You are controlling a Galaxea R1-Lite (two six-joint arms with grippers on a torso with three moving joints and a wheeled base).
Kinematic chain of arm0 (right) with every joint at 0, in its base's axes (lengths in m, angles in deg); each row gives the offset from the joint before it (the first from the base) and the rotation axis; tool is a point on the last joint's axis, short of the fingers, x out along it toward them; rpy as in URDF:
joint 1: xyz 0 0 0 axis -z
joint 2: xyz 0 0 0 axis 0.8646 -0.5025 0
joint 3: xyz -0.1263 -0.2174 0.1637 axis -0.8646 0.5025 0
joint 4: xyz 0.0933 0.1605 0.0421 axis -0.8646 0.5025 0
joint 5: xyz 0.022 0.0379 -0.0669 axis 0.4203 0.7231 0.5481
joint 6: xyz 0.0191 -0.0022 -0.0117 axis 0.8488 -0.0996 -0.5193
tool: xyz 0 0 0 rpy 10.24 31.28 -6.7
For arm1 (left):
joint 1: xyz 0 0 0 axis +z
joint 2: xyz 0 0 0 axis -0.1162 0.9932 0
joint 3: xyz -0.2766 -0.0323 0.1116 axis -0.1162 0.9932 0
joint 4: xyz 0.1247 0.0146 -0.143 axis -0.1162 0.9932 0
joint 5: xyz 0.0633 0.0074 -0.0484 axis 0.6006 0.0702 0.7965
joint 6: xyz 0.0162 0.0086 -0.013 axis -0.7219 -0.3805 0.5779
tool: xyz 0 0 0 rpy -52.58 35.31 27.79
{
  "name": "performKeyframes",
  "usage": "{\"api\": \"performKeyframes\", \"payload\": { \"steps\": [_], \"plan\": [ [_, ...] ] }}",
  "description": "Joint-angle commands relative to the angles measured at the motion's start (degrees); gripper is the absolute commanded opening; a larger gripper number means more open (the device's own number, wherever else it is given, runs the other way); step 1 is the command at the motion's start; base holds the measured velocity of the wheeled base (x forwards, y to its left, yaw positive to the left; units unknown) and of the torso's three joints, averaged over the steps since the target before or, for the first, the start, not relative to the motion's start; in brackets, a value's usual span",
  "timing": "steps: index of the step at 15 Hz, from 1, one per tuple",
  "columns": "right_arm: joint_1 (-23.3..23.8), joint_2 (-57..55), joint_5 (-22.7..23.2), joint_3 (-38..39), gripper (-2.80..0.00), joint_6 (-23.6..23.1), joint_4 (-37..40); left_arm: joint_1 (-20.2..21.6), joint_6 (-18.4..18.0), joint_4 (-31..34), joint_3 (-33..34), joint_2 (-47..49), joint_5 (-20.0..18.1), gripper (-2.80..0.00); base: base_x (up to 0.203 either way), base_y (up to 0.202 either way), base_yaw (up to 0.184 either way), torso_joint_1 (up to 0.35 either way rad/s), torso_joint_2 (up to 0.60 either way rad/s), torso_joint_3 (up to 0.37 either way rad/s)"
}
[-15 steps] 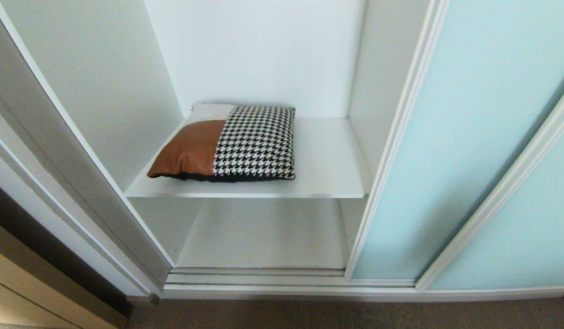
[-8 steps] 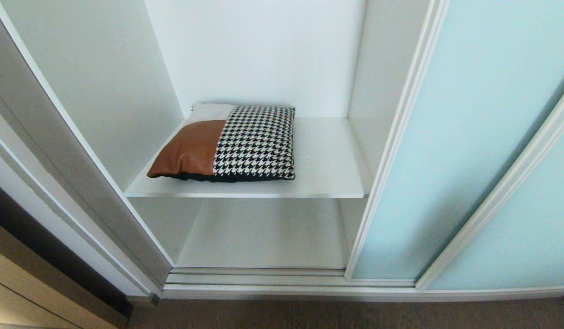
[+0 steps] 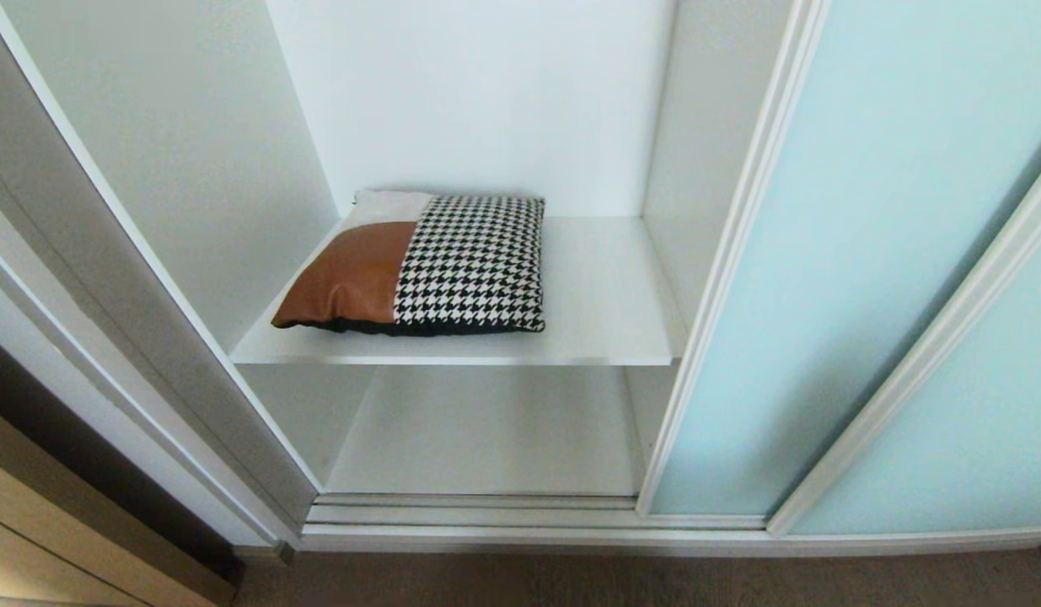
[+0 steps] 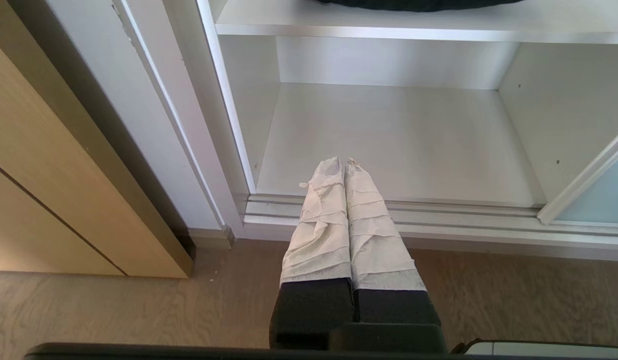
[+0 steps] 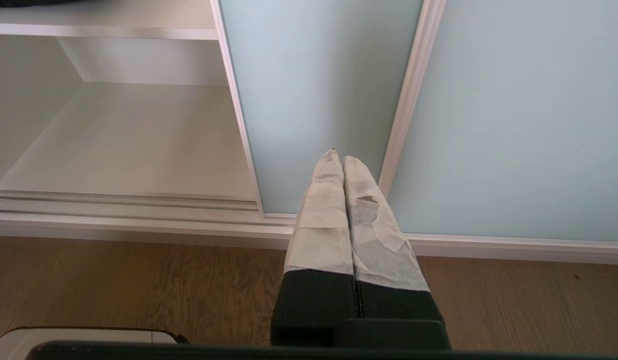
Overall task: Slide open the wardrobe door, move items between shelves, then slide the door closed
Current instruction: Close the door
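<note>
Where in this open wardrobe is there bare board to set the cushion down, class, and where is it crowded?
The lower shelf is bare from the left wall to the sliding wardrobe door. On the upper shelf, a free strip lies between the cushion and the right wall. The upper shelf's left part is crowded: the cushion reaches the left wall and nearly the back.

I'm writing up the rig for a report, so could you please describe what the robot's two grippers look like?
The left gripper and right gripper look alike: two long tapering jaws wrapped in wrinkled white tape over black bases on a black mount. The right gripper's tape is torn and peeling in patches.
</note>
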Motion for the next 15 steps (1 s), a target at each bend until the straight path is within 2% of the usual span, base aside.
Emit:
{"api": "performKeyframes", "payload": {
  "steps": [1,15],
  "plan": [
    [0.02,0.01,0.02,0.01,-2.8,0.0,-0.07,0.03,0.01,0.02,0.09,0.08,0.0,-2.8,0.0,0.0,0.0,0.0,0.0,0.0],
    [0.02,0.01,0.02,0.0,-2.8,0.0,-0.08,0.03,0.01,0.02,0.09,0.08,0.0,-2.8,0.0,0.0,0.0,0.0,0.0,0.0]
  ]
}}
